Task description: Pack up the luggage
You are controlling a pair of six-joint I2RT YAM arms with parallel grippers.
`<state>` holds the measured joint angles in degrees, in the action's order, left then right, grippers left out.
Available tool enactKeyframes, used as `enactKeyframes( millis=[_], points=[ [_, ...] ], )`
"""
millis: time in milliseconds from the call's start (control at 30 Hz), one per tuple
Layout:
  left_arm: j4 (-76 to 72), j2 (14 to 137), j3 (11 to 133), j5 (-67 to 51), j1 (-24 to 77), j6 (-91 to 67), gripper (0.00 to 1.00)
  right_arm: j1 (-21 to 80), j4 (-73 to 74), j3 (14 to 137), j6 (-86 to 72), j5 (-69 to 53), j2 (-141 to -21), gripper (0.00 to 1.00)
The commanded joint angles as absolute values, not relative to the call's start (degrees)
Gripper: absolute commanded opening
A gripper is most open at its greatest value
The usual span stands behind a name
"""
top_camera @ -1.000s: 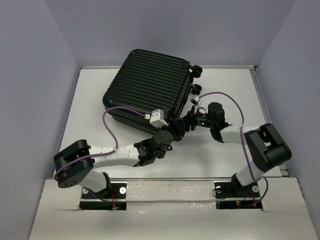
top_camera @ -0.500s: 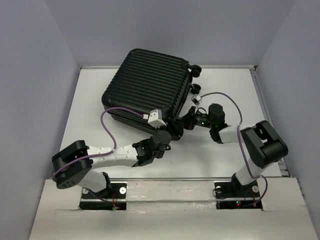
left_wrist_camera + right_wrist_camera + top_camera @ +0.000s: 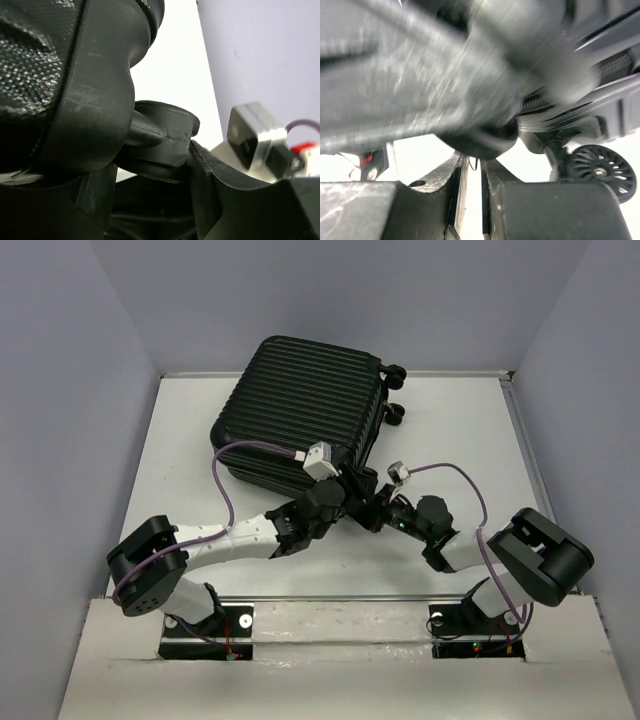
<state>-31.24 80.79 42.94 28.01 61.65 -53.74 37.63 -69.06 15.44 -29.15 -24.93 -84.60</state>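
The luggage [image 3: 300, 405], a black ribbed hard-shell suitcase, lies closed and tilted on the white table [image 3: 180, 460]. My left gripper [image 3: 346, 496] is at its near right corner. In the left wrist view the fingers [image 3: 215, 190] grip one of the suitcase's black wheels. My right gripper [image 3: 373, 508] is just right of that corner. In the blurred right wrist view its jaws [image 3: 474, 162] are almost closed under the shell [image 3: 470, 60], with a thin dark loop, seemingly a zipper pull [image 3: 479, 162], at the tips. A spoked wheel [image 3: 600, 170] shows to the right.
Grey walls enclose the table on three sides, with a raised rim along the right edge [image 3: 520, 430]. Two wheels [image 3: 395, 375] stick out of the suitcase's far right end. Purple cables [image 3: 225, 475] arc above both arms. The right wrist camera [image 3: 255, 135] sits close to my left fingers.
My right arm has swung toward the near edge, its gripper sliding down round the suitcase corner. My left gripper has stayed at that corner. The suitcase has shifted slightly.
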Motion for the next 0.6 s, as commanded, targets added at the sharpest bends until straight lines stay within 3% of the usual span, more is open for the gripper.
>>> enactKeyframes(
  millis=[0, 200, 300, 367, 400, 433, 533, 567],
  points=[
    [-43.16, 80.76, 56.76, 19.02, 58.89, -50.27, 0.06, 45.68, -79.54, 12.22, -31.82, -23.32, -82.88, 0.07],
    [-37.36, 86.21, 67.49, 9.85, 59.15, -50.80, 0.06, 52.99, -80.94, 18.09, -30.94, -13.73, -87.35, 0.07],
    [-33.85, 87.45, 71.80, 6.86, 60.47, -48.87, 0.06, 55.72, -88.75, 21.18, -32.34, -5.99, -93.76, 0.07],
    [-30.51, 86.58, 73.21, 3.80, 61.52, -47.21, 0.32, 57.12, -93.94, 20.66, -34.18, -0.90, -96.49, 0.07],
    [-29.02, 86.05, 73.56, 3.00, 61.96, -45.46, 0.56, 57.13, -95.26, 18.91, -34.36, 1.99, -97.03, 0.07],
    [-27.18, 85.26, 73.83, 2.81, 62.57, -44.40, 0.68, 57.13, -96.40, 17.77, -34.80, 2.98, -97.21, 0.07],
    [-19.11, 80.78, 72.43, 4.21, 64.86, -40.62, 0.88, 57.66, -96.78, 13.91, -35.86, 3.69, -96.42, 0.07],
    [-17.59, 77.55, 70.86, 6.22, 65.21, -39.91, 0.89, 58.27, -95.55, 13.02, -36.21, 3.78, -95.72, 0.07]
  ],
)
